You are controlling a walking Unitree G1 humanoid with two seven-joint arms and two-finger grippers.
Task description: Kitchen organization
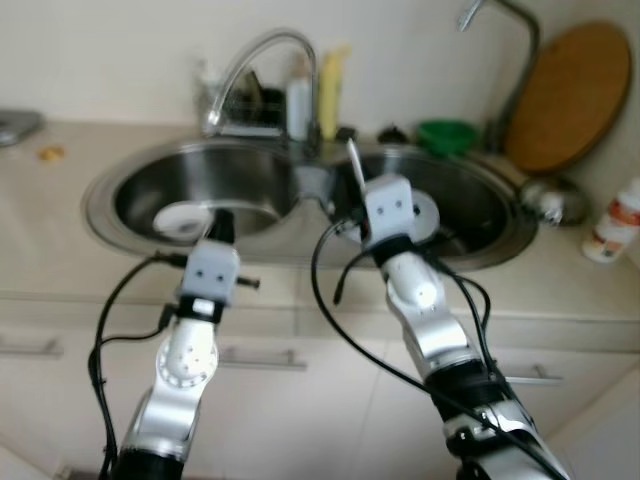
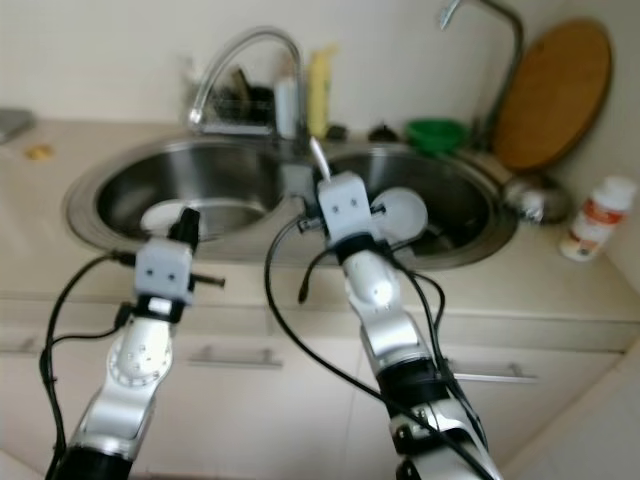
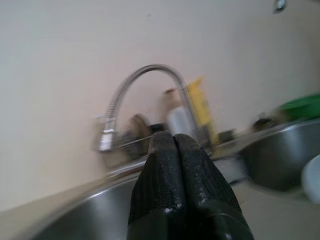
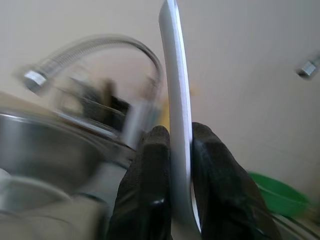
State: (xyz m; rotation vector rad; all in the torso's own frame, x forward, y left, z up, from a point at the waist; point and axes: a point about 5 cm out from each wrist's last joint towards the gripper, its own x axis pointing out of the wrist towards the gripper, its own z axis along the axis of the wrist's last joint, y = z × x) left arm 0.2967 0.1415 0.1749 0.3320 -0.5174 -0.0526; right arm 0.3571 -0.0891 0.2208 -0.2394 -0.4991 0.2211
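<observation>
Two steel basins (image 1: pixel 200 195) sunk in the counter, faucet (image 1: pixel 255 60) arching behind, bottles, green bowl (image 1: pixel 446 133) and wooden board (image 1: pixel 572 95) along the back edge. Right gripper (image 4: pixel 172 145) raised over the divider, pinching an upright white plate (image 4: pixel 176 100), seen edge-on. Left gripper (image 3: pixel 175 145) pressed together near the left basin's front rim.

A home kitchen: double steel sink (image 1: pixel 130 190), arched faucet (image 1: pixel 262 60), dish-soap bottles (image 1: pixel 330 90), wooden cutting board (image 1: pixel 568 95).
</observation>
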